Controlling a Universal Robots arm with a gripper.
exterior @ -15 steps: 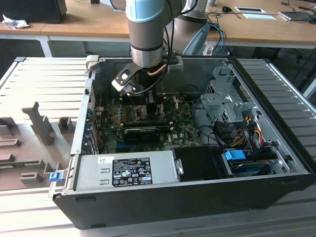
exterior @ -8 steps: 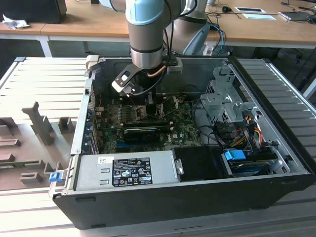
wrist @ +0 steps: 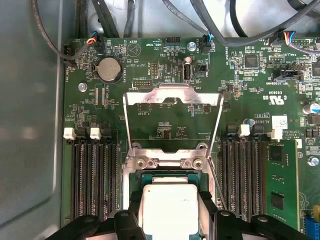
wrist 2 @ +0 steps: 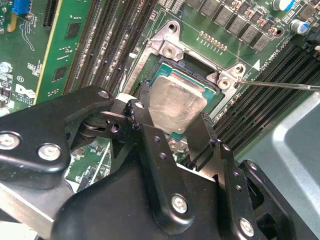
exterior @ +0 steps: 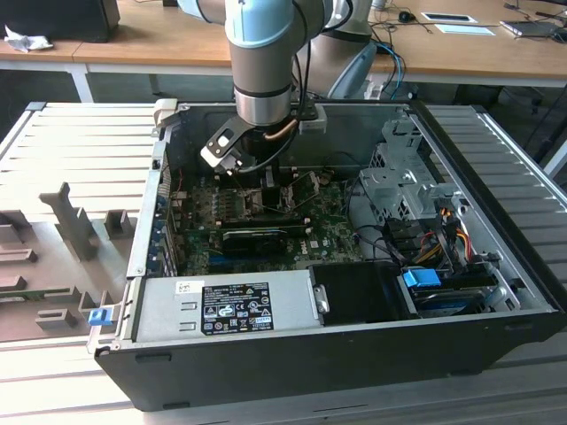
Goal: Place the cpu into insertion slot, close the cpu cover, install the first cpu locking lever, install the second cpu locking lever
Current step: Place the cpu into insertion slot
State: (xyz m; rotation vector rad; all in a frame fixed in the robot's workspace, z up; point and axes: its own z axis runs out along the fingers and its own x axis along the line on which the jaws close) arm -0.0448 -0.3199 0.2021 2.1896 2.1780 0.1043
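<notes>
The pincer (wrist 2: 175, 120) pinches the chip (wrist 2: 176, 102), which sits at the socket (wrist 2: 196, 65) beneath it. Beyond it the cover (wrist: 172, 95) stands open; closing it and fastening the levers (wrist 2: 280, 85) remain.

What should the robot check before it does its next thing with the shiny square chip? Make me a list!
1. The gripper has the cpu pinched between its fingers: ok.
2. The cpu cover is flipped up, away from the insertion slot: ok.
3. The cpu sits over the insertion slot, not off to one side: ok.
4. The cpu lies flat and fully down in the slot: cannot tell, the fingers hide its edges.
5. The thin locking lever is unhooked and not lying across the cpu: ok.
</notes>
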